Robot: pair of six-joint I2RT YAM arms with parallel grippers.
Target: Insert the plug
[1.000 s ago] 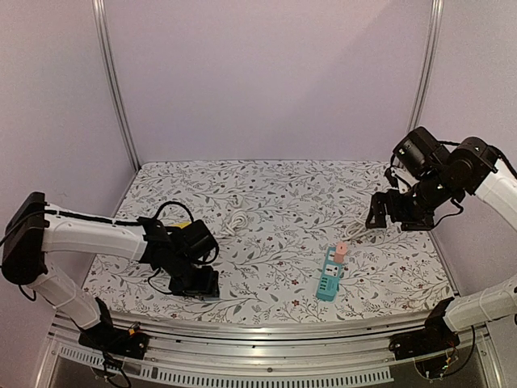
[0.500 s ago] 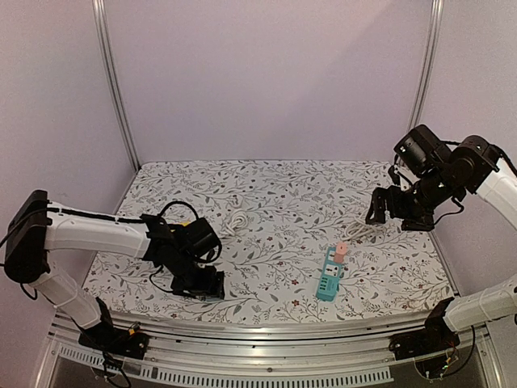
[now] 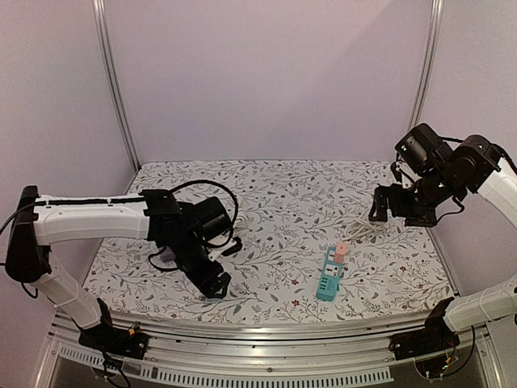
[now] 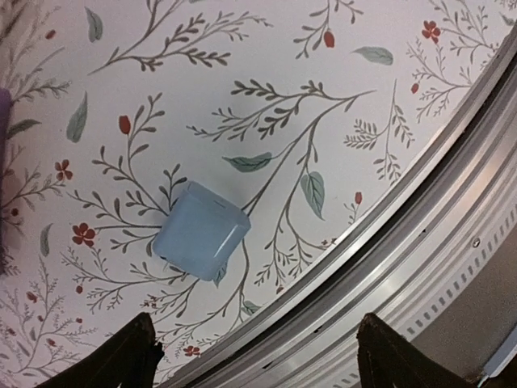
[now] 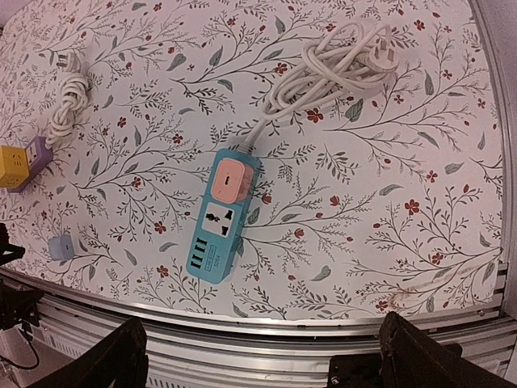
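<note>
Top view: left gripper (image 3: 212, 281) low at the front edge, left of centre; right gripper (image 3: 380, 213) raised near the right edge; power strip (image 3: 329, 279) front right. Left wrist: jaws spread, empty, blue plug (image 4: 199, 230) lying loose by the front edge. Right wrist: jaws spread, empty.

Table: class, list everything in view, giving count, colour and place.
power strip: one, teal, right of centre
plug: one, pink, in the strip's cable-end socket
strip cable: one, white, coiled beyond the strip
small cable: one, white, bundled, far left
yellow cube: one, yellow, beside purple adapter
purple adapter: one, purple, near small cable
blue cube: one, pale blue, near front rail
left gripper: one, black, open over blue cube
right gripper: one, black, open, raised
</note>
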